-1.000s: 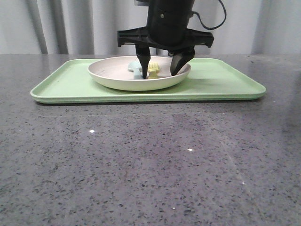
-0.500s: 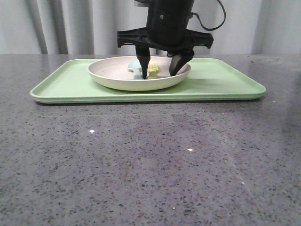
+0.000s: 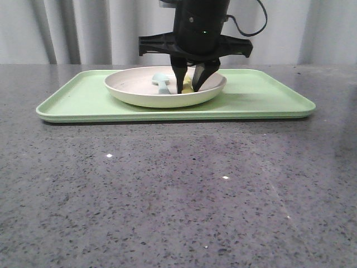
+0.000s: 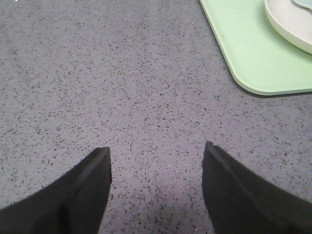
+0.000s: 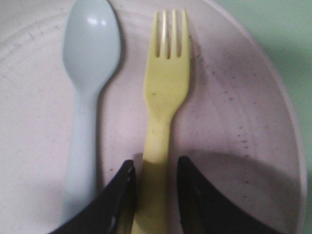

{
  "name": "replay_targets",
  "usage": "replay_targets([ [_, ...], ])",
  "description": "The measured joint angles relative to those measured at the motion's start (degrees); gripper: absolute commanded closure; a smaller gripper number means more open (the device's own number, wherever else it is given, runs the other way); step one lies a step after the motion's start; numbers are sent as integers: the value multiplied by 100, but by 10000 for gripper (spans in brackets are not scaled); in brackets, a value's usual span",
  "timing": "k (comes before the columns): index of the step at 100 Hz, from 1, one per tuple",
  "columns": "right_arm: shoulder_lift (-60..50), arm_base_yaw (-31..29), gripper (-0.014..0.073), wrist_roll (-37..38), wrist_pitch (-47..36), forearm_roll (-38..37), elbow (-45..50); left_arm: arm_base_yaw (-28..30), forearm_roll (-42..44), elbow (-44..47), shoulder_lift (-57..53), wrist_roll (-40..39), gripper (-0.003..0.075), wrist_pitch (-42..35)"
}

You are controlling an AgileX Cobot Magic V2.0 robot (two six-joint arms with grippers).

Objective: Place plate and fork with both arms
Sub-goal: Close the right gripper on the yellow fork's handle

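The cream-white plate (image 3: 134,92) sits on the light-green tray (image 3: 262,95). Inside it the yellow fork (image 5: 165,83) lies flat, its tines pointing away from the wrist camera. My right gripper (image 5: 155,168) reaches down into the plate, its two black fingers drawn in tight on either side of the fork's handle. In the front view only a bit of the fork (image 3: 187,88) shows between the fingers. My left gripper (image 4: 156,153) hangs open over bare table near the tray's corner (image 4: 243,48), with nothing between its fingers. It does not show in the front view.
A pale blue-green spoon (image 5: 90,48) lies in the plate right beside the fork, close to one right finger. The plate's rim (image 4: 292,24) shows at the edge of the left wrist view. Speckled grey table surrounds the tray; a curtain hangs behind.
The right gripper's fingers, spread wide over the plate before, have closed in around the fork's handle. Plate, spoon and tray have not moved.
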Motion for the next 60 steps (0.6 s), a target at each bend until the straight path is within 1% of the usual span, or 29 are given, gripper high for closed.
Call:
replay_targets([
  [45,0,0,382,11,0,0,0,0,0,0,0,0,311,0],
  [52,0,0,420,11,0,0,0,0,0,0,0,0,311,0],
  [60,0,0,488,11,0,0,0,0,0,0,0,0,311,0],
])
